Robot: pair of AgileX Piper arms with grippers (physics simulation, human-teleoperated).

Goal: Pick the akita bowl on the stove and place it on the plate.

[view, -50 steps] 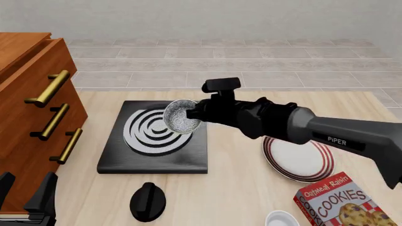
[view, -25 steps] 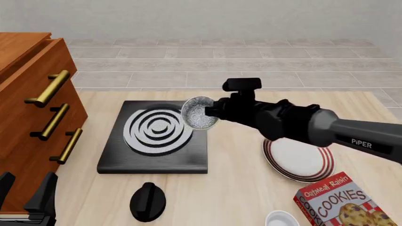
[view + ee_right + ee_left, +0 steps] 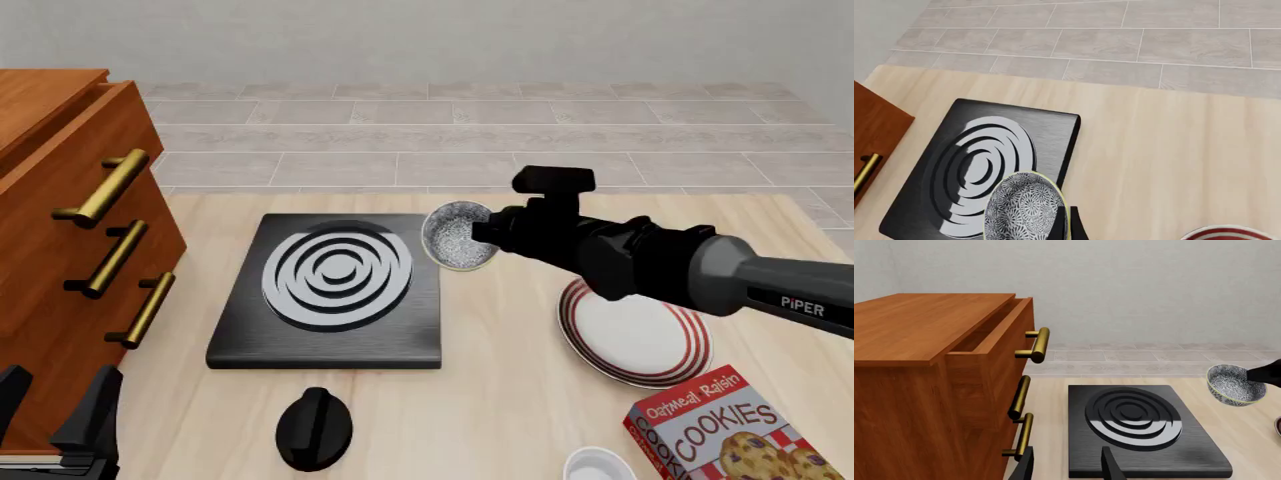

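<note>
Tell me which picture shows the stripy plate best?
The front view: the plate with red stripes lies nearly whole on the table, only its top and upper-right edge hidden behind the right arm. The right wrist view catches just a sliver of its rim. The left wrist view hardly shows it.

Plate cut by edge — right claw fingertips visible at bowl's rim.

Simulated kitchen: stove, wooden drawers, cookies box, tiled floor.
</note>
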